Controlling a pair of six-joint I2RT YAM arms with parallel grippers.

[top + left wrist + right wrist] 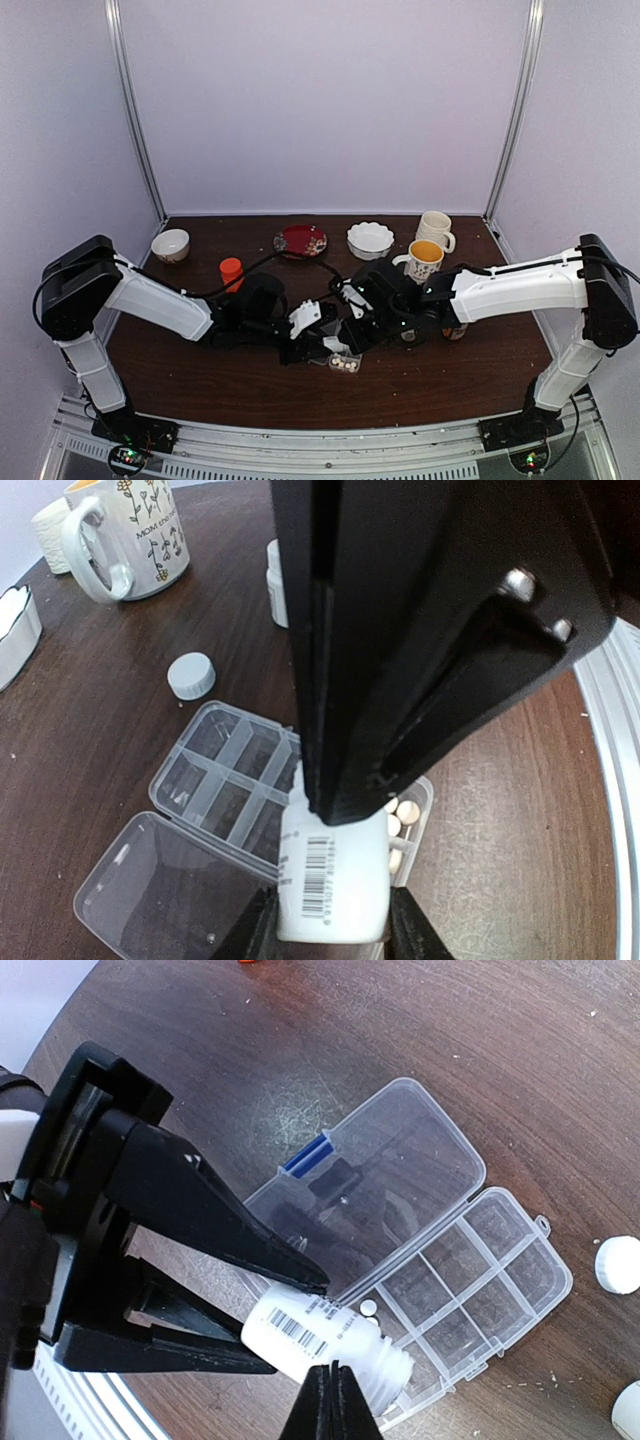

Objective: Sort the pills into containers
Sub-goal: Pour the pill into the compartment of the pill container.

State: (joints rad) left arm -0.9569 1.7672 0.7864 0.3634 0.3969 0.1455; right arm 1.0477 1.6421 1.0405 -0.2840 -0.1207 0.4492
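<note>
Left gripper [296, 1326]: clenched on open white pill bottle [332, 875], tilted over clear pill box [565, 1282] | right gripper [332, 1400]: closed, empty, at bottle mouth | pills [405, 812]: few in cells [422, 792] beside bottle | handling: tiny, light, rolling; likely easier poured than pinched.

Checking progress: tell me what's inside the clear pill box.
A few pills sit in cells beside the white bottle; other visible cells look empty. The bottle hides some cells.
</note>
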